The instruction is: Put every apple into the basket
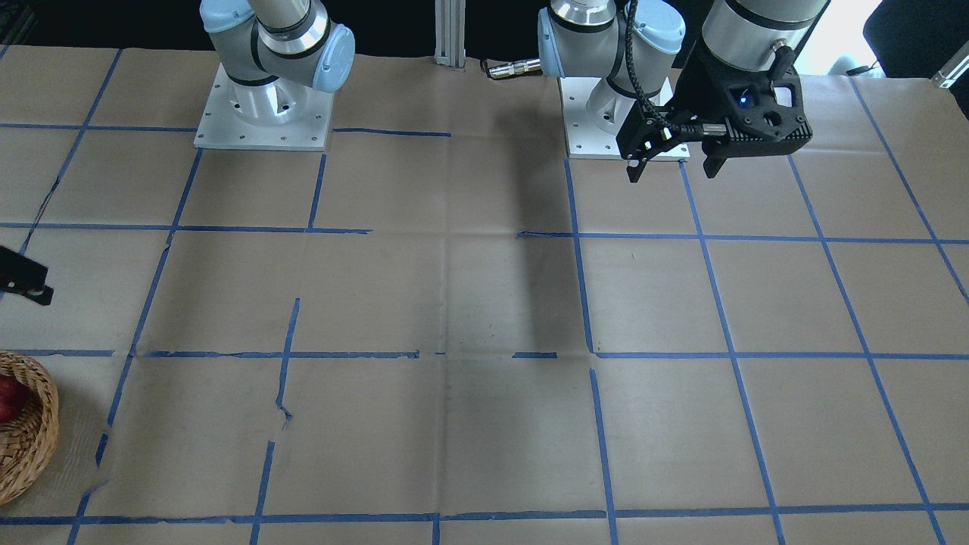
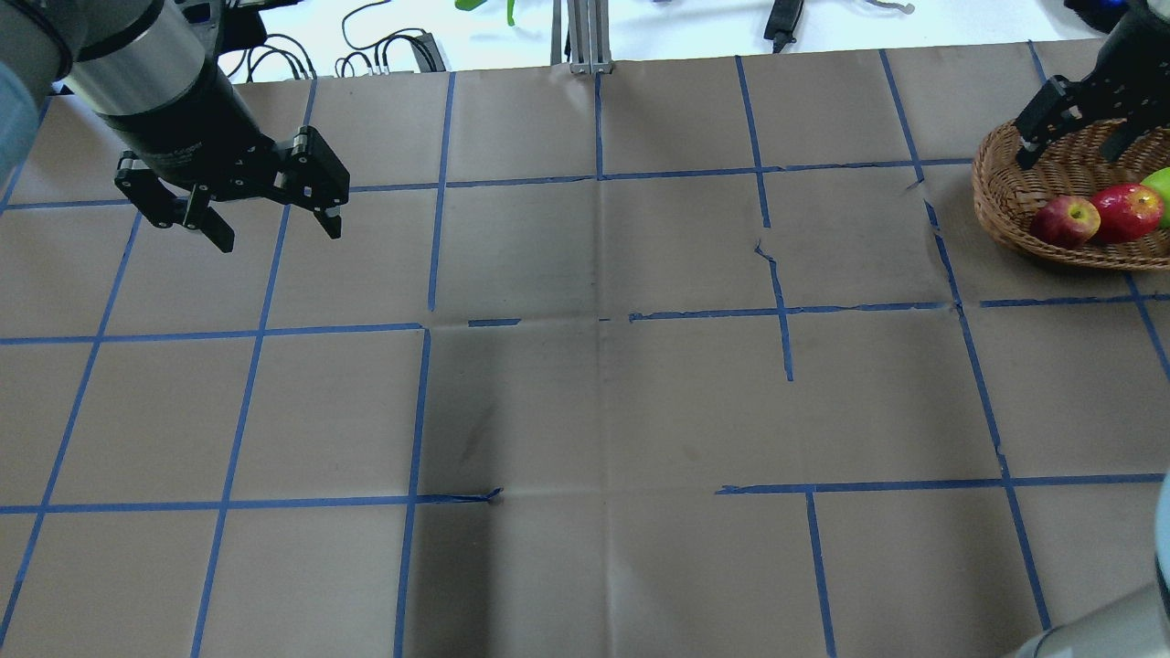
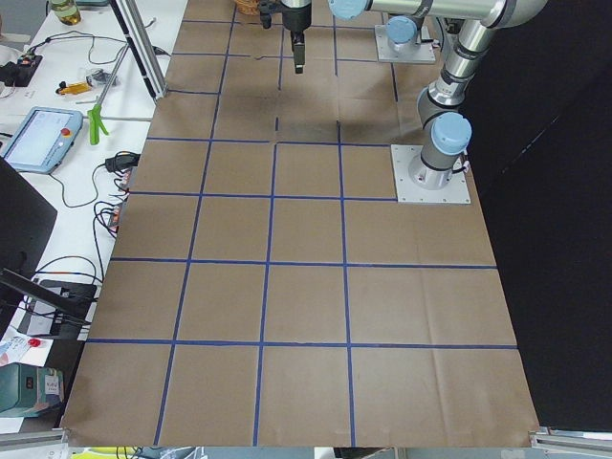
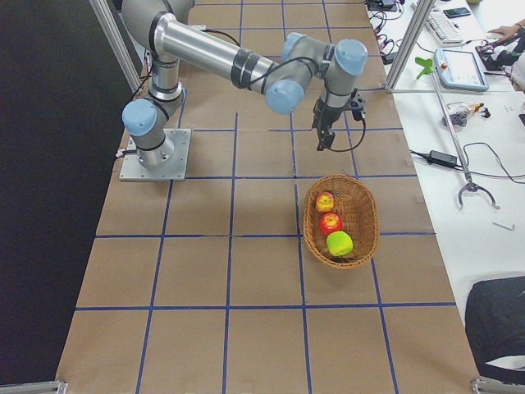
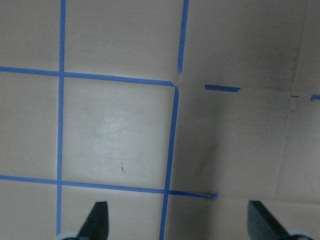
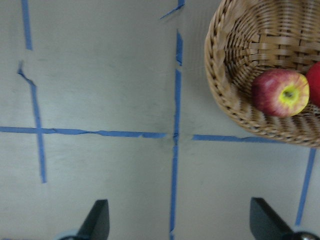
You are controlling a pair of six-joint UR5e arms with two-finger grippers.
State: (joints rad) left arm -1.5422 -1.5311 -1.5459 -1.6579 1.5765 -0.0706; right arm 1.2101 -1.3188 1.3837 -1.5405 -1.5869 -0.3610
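Note:
The wicker basket stands at the table's far right and holds three apples. They are a red-and-yellow apple, a deep red apple and a green apple. The side view shows the same apples in a row inside the basket: red-and-yellow, red, green. My right gripper hangs open and empty beside the basket. In its wrist view the basket lies up and to the right. My left gripper hovers open and empty over the far left of the table.
Brown paper with a blue tape grid covers the table. Both arm bases are bolted near the robot's edge. Cables, a tablet and tools lie on the white bench beyond the far edge.

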